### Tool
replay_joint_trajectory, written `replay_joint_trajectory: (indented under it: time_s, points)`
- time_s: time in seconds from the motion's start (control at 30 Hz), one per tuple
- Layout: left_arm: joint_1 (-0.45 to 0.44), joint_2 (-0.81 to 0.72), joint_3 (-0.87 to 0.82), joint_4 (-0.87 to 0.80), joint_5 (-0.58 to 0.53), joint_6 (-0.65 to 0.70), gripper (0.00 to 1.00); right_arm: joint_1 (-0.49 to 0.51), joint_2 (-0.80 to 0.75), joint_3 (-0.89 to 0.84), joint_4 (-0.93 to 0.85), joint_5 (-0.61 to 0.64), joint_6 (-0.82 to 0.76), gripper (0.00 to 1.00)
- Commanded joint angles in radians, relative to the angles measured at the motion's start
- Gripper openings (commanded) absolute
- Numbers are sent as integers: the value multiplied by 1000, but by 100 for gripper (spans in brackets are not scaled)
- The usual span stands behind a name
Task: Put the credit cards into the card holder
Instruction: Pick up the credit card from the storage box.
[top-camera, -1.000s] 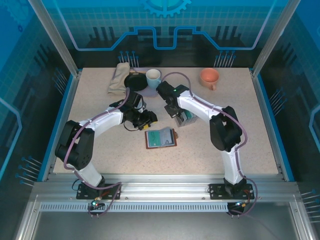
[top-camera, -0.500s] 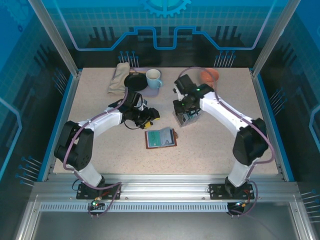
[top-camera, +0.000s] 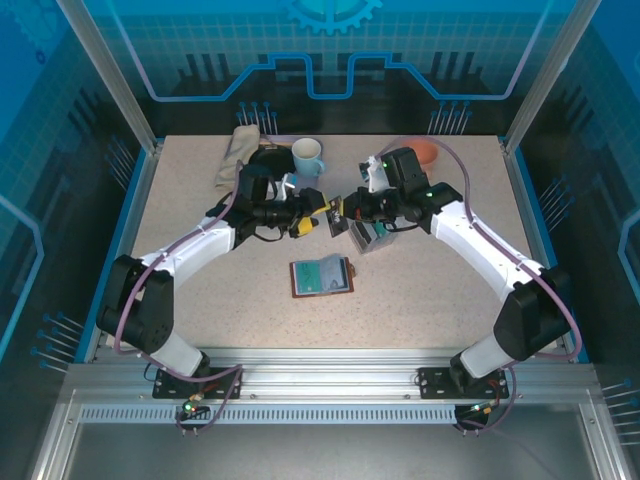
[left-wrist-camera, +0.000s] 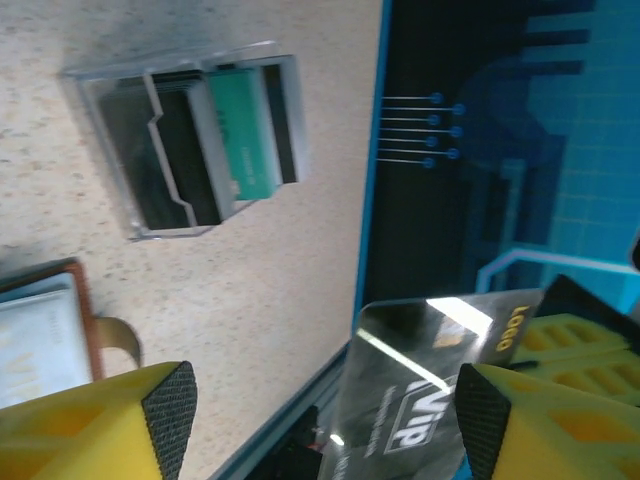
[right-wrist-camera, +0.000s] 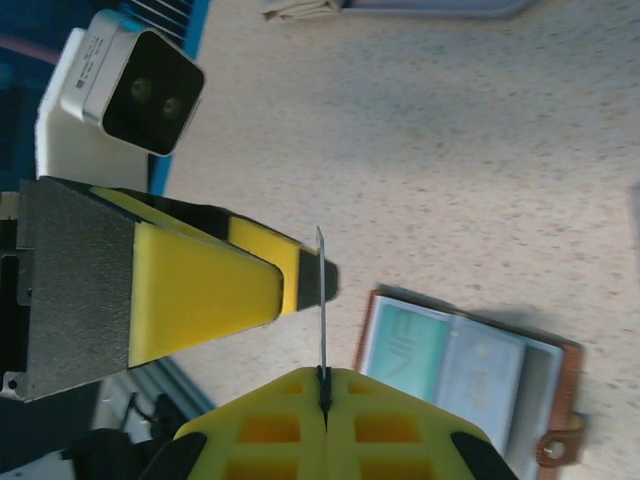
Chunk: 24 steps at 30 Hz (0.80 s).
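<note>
My right gripper (top-camera: 350, 213) (right-wrist-camera: 325, 385) is shut on a shiny grey credit card (left-wrist-camera: 430, 390), seen edge-on in the right wrist view (right-wrist-camera: 322, 300) and held above the table. My left gripper (top-camera: 318, 222) (left-wrist-camera: 325, 412) is open. The card stands between its fingers, close to the right pad (left-wrist-camera: 485, 420) and apart from the left pad (left-wrist-camera: 170, 415). The brown card holder (top-camera: 322, 276) (right-wrist-camera: 470, 375) lies open on the table below, with pale cards in its slots. More credit cards, one of them teal (left-wrist-camera: 245, 130), stand in a clear grey tray (top-camera: 372, 236) (left-wrist-camera: 190, 150).
A white-and-blue mug (top-camera: 307, 155), an orange cup (top-camera: 420, 152) and a beige cloth (top-camera: 238, 152) stand along the back of the table. Blue rails (top-camera: 530, 220) and glass walls close the table's sides.
My right arm lifted off the tray with the grey card and swung left. My left gripper rose, moved right to meet it and opened wider around the card.
</note>
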Motion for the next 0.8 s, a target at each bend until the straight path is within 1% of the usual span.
replay_joint_trajectory:
  time_s: [0.0,0.1,0.17,0.23,0.3,0.43,0.53,0.6,0.67,0.77]
  points:
    - [7,-12,-17,136,81,-71,75,-15,-33,-28,127,-103,96,3]
    - [7,-1,-6,161,100,-78,75,-16,-28,-41,179,-150,136,3]
    - [6,2,-8,175,109,-87,75,-17,-22,-47,197,-160,152,3]
    - [5,3,-14,202,126,-100,73,-19,-19,-60,220,-168,168,3]
    - [5,-2,-19,216,135,-104,69,-22,-16,-63,214,-149,172,3]
    - [5,-25,-29,232,141,-106,58,-50,-8,-89,212,-114,185,3]
    - [5,-36,-33,241,152,-104,48,-72,1,-115,259,-153,214,3]
    - [5,-41,-34,252,155,-104,41,-74,8,-112,260,-173,212,4]
    - [6,-41,-33,276,163,-111,32,-74,15,-109,259,-190,211,5]
    - [5,-39,-31,294,169,-117,21,-76,19,-109,260,-207,211,6]
